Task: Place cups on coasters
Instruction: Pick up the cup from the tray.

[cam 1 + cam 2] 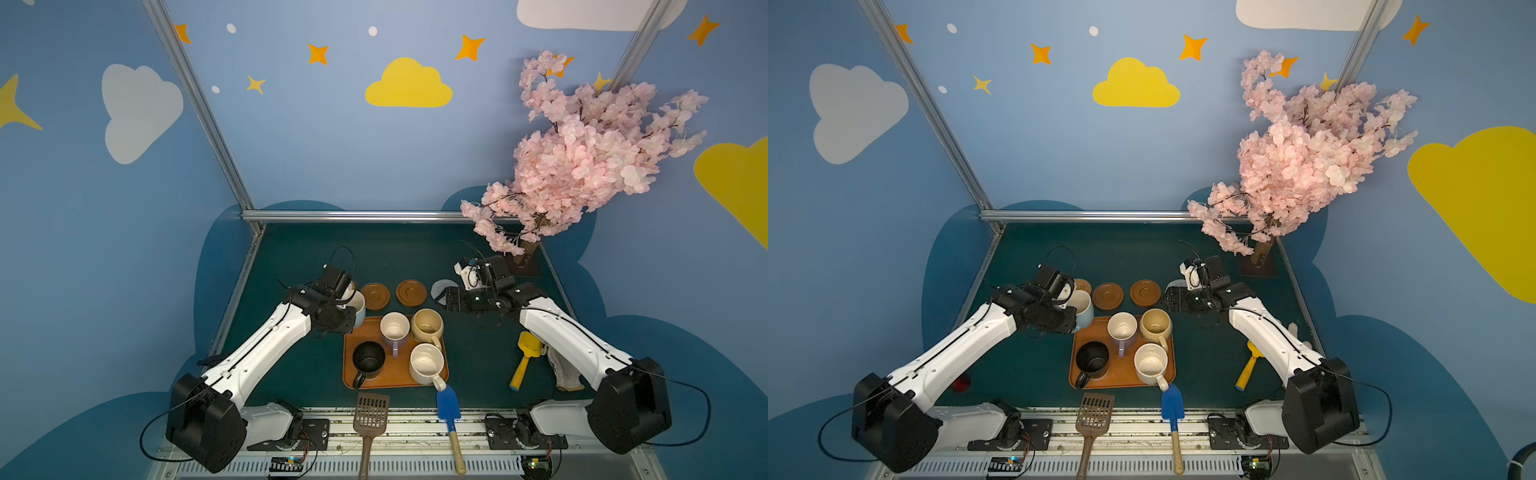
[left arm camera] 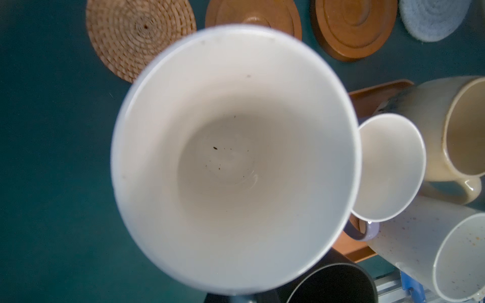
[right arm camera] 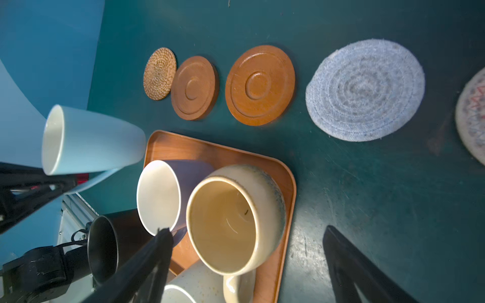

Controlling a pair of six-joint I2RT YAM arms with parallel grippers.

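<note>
One light blue mug (image 3: 91, 140) hangs upright above the tabletop (image 3: 367, 196), off the orange tray (image 3: 217, 149), at about 10 o'clock from it. The left hand (image 1: 347, 296) pinches it tight; where it grips I cannot tell. The rattan coaster (image 3: 159, 74) lies at 12 o'clock from the mug and looks small, with a wood coaster (image 3: 194, 88) just beside it. I think the mug may land half off, tip over, or shove both coasters. The right hand (image 1: 449, 300), spread wide and holding nothing, hovers at 2 o'clock from the tray.
</note>
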